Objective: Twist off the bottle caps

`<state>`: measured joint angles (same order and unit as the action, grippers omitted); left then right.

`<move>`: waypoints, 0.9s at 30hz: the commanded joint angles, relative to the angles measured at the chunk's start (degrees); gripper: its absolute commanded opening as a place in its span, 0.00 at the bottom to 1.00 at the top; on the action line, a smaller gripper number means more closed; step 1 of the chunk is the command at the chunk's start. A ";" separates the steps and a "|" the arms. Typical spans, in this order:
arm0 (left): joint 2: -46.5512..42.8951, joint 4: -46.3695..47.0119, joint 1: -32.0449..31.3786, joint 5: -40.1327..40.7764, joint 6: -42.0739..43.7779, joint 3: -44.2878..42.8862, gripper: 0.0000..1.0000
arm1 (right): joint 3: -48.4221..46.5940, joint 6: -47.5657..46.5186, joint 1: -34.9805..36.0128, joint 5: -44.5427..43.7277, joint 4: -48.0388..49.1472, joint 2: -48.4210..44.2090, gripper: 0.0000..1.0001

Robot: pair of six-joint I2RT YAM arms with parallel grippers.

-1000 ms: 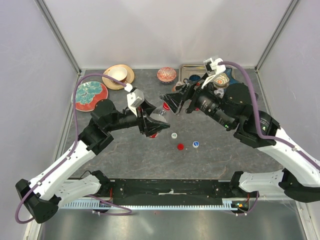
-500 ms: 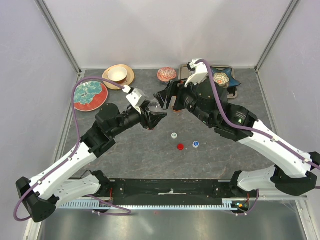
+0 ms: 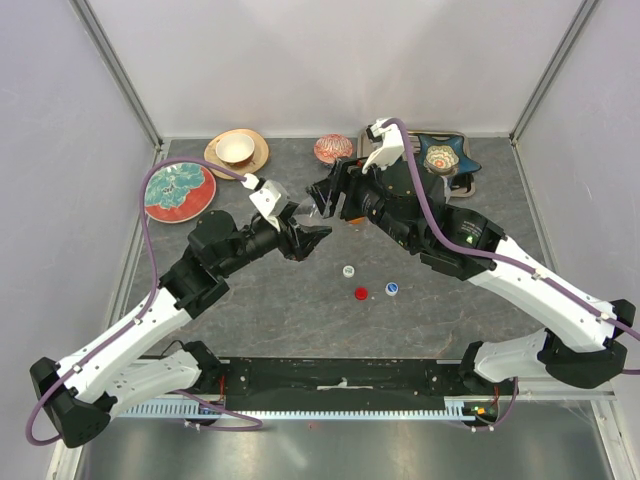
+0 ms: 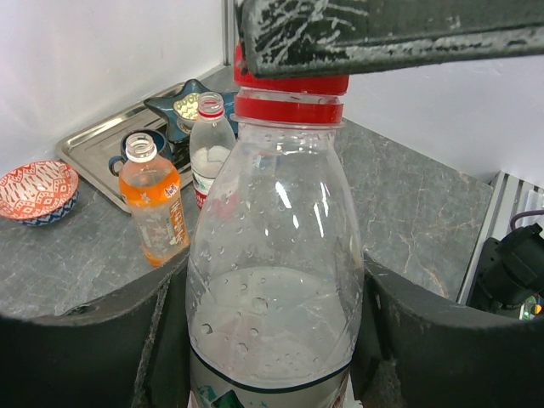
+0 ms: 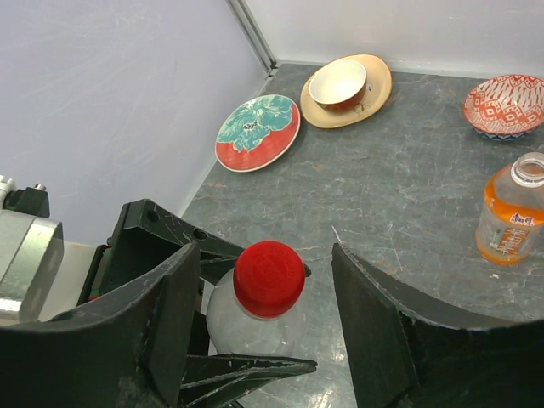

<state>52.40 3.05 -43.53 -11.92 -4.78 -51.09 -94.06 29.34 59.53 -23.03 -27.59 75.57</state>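
My left gripper (image 4: 272,344) is shut on a clear bottle (image 4: 272,255) part-filled with water and holds it upright; it also shows in the top view (image 3: 305,236). The bottle's red cap (image 5: 269,278) is on. My right gripper (image 5: 268,293) is open, directly above the cap, one finger (image 5: 161,327) on each side and neither touching it; it shows in the top view (image 3: 326,196) too. An orange bottle (image 4: 155,208) and a clear labelled bottle (image 4: 211,146) stand capless behind. A fourth bottle is not in view.
Three loose caps lie on the table: white (image 3: 349,271), red (image 3: 361,294), blue (image 3: 392,289). At the back are a teal-and-red plate (image 3: 178,190), a tan saucer with a cup (image 3: 237,152), a red patterned bowl (image 3: 333,149) and a metal tray (image 3: 470,185) with a blue star dish (image 3: 447,157).
My right arm has swung left and brought its open gripper over the bottle's cap. My left gripper has shifted slightly up and left with the bottle.
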 commanded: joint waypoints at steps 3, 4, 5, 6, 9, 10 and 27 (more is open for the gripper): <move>-0.99 2.66 -0.15 1.20 2.67 0.20 0.45 | -0.95 0.10 0.24 -0.44 2.46 0.19 0.65; -0.99 2.75 -0.24 1.20 2.67 0.11 0.45 | -0.77 0.01 0.24 -0.09 2.37 0.19 0.65; -0.90 2.66 -0.24 1.29 2.67 0.03 0.45 | -0.69 0.19 0.24 -0.09 2.46 0.19 0.64; -0.90 2.75 -0.24 1.20 2.58 0.03 0.45 | -0.51 0.19 0.24 0.00 2.46 0.19 0.65; -0.72 2.75 -0.24 1.20 2.58 0.03 0.45 | -0.07 0.28 0.33 0.00 2.46 0.19 0.65; -0.72 2.75 -0.24 1.20 2.58 0.03 0.45 | -0.07 0.28 0.24 0.00 2.46 0.19 0.64; -1.42 2.84 -0.24 1.20 2.23 0.20 0.45 | 1.25 0.63 0.24 0.61 2.37 0.19 0.55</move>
<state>52.34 3.11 -43.53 -11.92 -4.60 -50.96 -93.03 29.50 59.53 -22.76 -26.68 75.77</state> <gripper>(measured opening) 0.648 0.569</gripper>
